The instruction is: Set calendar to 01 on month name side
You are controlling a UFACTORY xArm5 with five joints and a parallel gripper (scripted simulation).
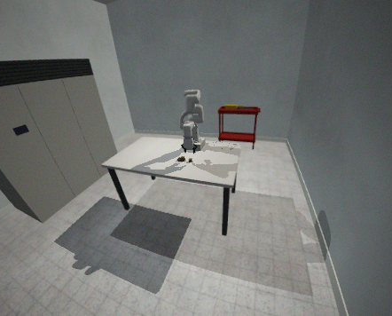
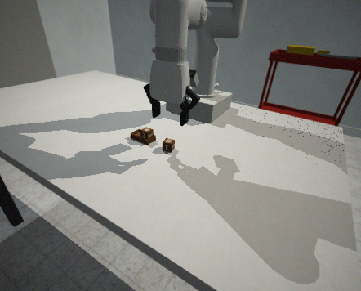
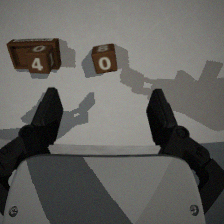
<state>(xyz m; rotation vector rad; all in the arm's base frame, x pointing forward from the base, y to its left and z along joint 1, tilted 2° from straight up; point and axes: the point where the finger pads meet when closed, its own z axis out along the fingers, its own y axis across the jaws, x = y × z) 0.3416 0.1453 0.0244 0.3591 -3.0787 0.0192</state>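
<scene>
Above the counter [image 1: 132, 153] [image 2: 232, 229] [image 3: 125, 30], end effector hovering open

Near the tray [image 2: 136, 135] [image 3: 15, 56], the end effector [image 1: 189, 152] [image 2: 170, 119] [image 3: 105, 98] is hanging released, its fingers spreading wide with nothing between them. One cube [image 2: 147, 133] [image 3: 40, 62] is sitting at the tray; the other cube [image 1: 190, 160] [image 2: 168, 145] [image 3: 104, 58] is resting just beside it on the counter, a strip of surface separating them. Both are lying well inside the counter's edges.

Red cart [image 1: 239, 109] [image 2: 322, 62] with yellow item [image 1: 231, 106] [image 2: 300, 50] on top, grey cabinet [image 1: 52, 133], blue-grey walls [image 1: 207, 53] [image 2: 248, 37]
</scene>
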